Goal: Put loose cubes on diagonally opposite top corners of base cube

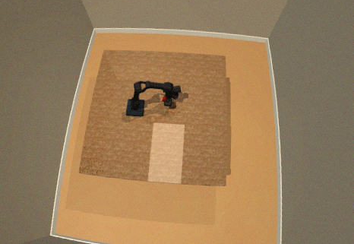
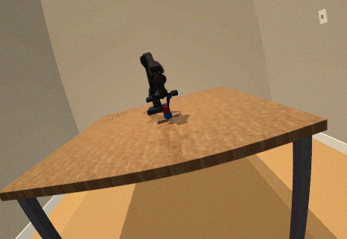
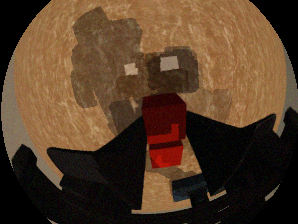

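Note:
The gripper [image 3: 165, 124] [image 2: 168, 106] is shut on a dark red cube [image 3: 163, 112], which sits between its fingertips in the wrist view. A second, brighter red cube [image 3: 166, 157] shows just past the held one, toward the arm's base; whether they touch cannot be told. The blue base cube [image 2: 167, 115] stands on the table, with red [image 2: 166, 109] directly above it near the fingertips; which red cube this is cannot be told. In the wrist view the blue cube is hidden. In the top view a bit of red [image 1: 164, 99] shows left of the gripper.
The arm's dark blue base plate [image 1: 134, 111] [image 3: 186, 188] stands on the wooden table [image 1: 114, 149] [image 2: 112, 153], left of the cubes in the top view. A pale bright rectangle [image 1: 167, 153] lies on the table top in front. Arm shadows fall around the cubes.

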You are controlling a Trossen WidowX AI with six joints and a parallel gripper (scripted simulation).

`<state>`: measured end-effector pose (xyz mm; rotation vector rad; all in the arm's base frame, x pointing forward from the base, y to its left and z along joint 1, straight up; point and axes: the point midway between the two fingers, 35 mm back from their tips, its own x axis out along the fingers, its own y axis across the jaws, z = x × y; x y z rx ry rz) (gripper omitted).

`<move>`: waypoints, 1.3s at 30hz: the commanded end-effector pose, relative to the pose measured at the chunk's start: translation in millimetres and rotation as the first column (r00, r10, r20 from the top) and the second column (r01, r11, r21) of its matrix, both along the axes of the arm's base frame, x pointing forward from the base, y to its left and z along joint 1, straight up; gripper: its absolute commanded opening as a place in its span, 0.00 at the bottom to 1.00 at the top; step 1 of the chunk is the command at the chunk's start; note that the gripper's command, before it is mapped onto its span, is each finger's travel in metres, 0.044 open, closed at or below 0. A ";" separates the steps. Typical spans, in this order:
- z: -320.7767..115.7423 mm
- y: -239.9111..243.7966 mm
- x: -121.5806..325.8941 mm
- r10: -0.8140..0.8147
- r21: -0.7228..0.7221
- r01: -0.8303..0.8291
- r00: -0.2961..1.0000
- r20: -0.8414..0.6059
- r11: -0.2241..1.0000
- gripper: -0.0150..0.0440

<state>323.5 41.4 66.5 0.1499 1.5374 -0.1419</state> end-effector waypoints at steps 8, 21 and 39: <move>-1.1 0.3 0.2 -0.002 0.001 0.002 1.000 0.000 1.000 0.43; 0.8 0.2 0.1 -0.001 0.001 0.001 1.000 0.000 1.000 0.60; 26.9 0.0 -0.7 0.000 0.000 0.000 1.000 0.000 1.000 0.60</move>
